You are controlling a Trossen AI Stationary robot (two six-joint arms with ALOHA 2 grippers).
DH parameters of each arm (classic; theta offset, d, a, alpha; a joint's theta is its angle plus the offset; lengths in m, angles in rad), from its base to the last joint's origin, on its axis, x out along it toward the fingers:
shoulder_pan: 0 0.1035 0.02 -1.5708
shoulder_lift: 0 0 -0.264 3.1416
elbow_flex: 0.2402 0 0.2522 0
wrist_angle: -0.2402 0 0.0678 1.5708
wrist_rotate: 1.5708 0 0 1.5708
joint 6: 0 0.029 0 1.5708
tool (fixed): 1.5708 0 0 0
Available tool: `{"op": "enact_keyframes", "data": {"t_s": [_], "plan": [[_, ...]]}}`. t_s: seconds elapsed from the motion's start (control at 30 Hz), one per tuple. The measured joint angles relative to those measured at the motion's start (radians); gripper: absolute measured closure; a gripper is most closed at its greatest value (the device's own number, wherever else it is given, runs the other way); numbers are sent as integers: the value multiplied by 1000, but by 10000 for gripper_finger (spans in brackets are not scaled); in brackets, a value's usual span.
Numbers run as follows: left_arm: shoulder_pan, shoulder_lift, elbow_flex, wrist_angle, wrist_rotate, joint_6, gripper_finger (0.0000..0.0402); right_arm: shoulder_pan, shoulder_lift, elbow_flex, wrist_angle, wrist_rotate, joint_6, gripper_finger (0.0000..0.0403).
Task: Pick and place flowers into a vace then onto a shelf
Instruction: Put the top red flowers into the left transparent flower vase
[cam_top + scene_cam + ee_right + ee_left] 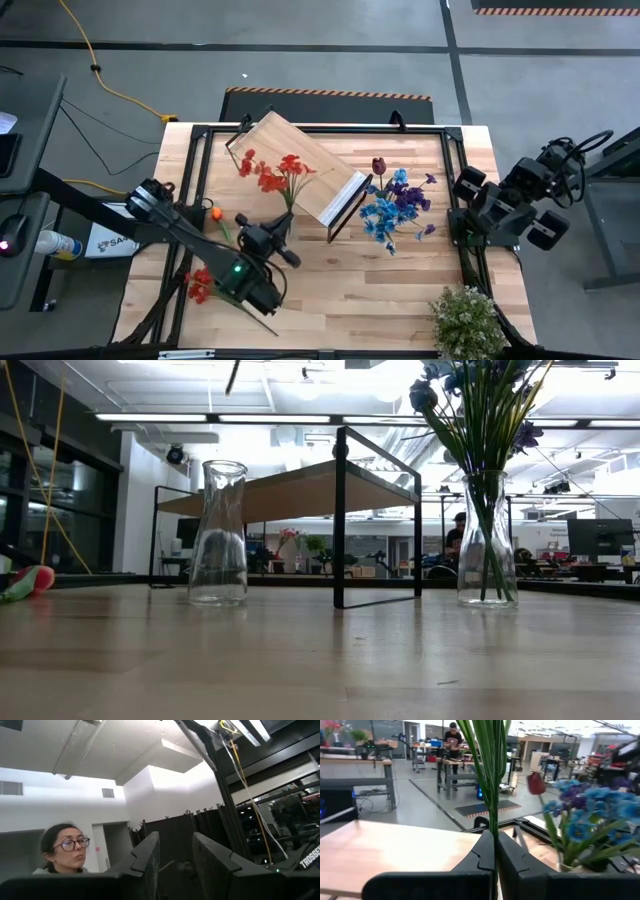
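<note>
My left gripper [284, 226] [495, 851] sits near the table's middle, shut on a red-bloomed spray [270, 175] whose green stems [491, 780] rise in front of it. A glass vase [487, 540] [395, 215] with blue and purple flowers [590, 817] and a dark red rose [536, 783] stands to its right. An empty glass vase [220, 535] stands on the table. An orange tulip [216, 213] and another red spray [200, 285] lie under the left arm. The tilted wooden shelf [300, 165] stands on its black frame. My right gripper [175, 857] waits open at the right edge, pointing up. My left gripper pinches the red spray's bunched green stems [493, 827] between its two fingers. The fingers come in level, across the stems. The stems stand upright above the fingers, with the blooms higher up. The fingers hide the stems' lower ends.
A bushy pale green-white plant [465, 320] stands at the near right corner. The black frame rails [200, 180] run along the table's sides. Bare wood [360, 290] lies in front of the vases. A person [62, 850] shows in the right wrist view.
</note>
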Motion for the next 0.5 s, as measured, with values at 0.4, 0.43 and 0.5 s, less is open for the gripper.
{"op": "enact_keyframes", "data": {"t_s": [0.4,0.43,0.5], "plan": [[50,0,-183,0,0,-213,368,0,0,0,0,75,-2,293],[52,0,-192,-1,0,-217,368,0,0,0,0,79,-6,293],[59,0,-206,-1,0,-229,368,0,0,0,0,84,-24,293]]}}
